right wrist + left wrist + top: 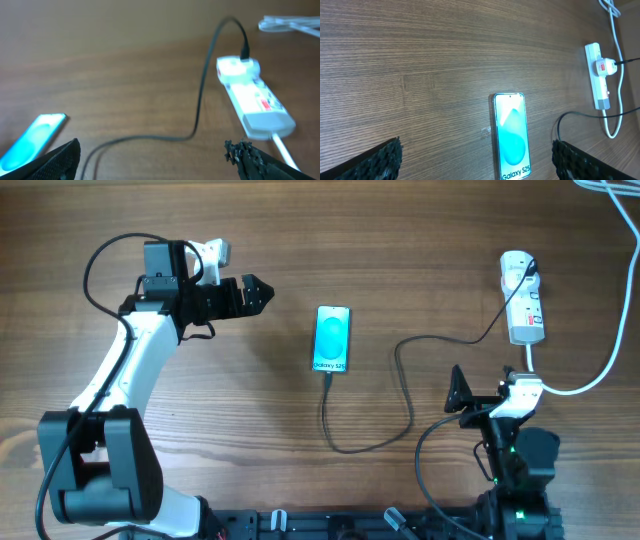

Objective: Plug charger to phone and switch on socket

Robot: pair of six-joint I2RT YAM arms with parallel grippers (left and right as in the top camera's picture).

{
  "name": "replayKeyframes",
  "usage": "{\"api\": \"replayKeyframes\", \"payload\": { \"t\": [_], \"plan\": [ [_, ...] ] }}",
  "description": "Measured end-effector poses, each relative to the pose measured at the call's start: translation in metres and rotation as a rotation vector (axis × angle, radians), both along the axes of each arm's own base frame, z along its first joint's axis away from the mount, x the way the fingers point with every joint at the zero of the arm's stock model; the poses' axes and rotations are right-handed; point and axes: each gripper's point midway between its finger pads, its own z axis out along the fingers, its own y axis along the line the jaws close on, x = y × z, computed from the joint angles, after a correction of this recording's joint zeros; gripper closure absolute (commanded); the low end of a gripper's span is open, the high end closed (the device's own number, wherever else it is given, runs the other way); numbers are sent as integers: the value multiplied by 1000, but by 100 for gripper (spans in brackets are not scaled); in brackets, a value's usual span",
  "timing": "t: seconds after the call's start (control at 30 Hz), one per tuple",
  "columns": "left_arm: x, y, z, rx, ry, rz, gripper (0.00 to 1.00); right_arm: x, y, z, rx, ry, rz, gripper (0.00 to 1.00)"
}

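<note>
From overhead, a small smartphone with a turquoise screen (332, 338) lies mid-way across the brown wooden table (300, 240). A thin black charger cable (404, 385) meets its near end, loops, and runs to the elongated white power strip (524, 300) at the right. The left claw (265, 293) hovers left of the phone, and the right claw (458, 395) is near the strip. The left wrist view shows its claw spread wide and empty, with the phone ahead. The right wrist view shows its claw equally open and empty, with the cable and strip beyond.
</note>
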Motion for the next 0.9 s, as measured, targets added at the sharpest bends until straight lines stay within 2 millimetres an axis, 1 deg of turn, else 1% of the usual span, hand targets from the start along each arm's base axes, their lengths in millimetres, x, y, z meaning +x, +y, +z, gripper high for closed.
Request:
{"api": "replayKeyframes", "payload": {
  "t": [0.17,0.3,0.4,0.57,0.9],
  "plan": [
    [0,0,0,0,0,0,0,-3,5,23,-37,-100,36,0],
    [0,0,0,0,0,0,0,-4,7,27,-55,-122,50,0],
    [0,0,0,0,0,0,0,-4,7,30,-33,-132,46,0],
    [0,0,0,0,0,0,0,-8,8,47,0,-203,42,0],
    [0,0,0,0,0,0,0,-8,8,47,7,-200,41,0]
  ]
}}
